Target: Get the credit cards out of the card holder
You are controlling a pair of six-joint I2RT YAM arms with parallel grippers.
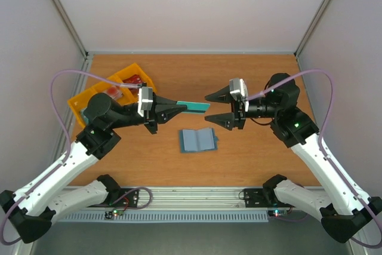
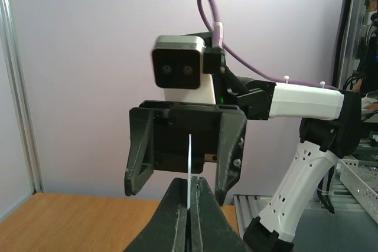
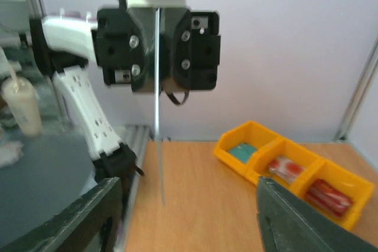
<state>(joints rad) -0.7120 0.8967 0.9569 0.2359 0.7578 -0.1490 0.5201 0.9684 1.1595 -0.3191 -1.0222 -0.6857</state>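
A teal-green credit card (image 1: 197,107) is held above the table, and my left gripper (image 1: 182,107) is shut on its near end. In the left wrist view the card (image 2: 189,166) shows edge-on, rising from between the closed fingertips (image 2: 177,205). My right gripper (image 1: 210,107) faces it, open wide, with the card's free end just at the mouth of its jaws and touching neither finger. The right wrist view shows the card (image 3: 157,122) as a thin vertical line between the spread fingers (image 3: 298,222). The slate-blue card holder (image 1: 198,140) lies open on the table below.
A yellow three-compartment tray (image 1: 89,101) stands at the back left, behind my left arm. In the right wrist view the tray (image 3: 260,129) holds a teal card (image 3: 241,152) and red items (image 3: 286,169). The metal rail (image 1: 191,198) runs along the near edge.
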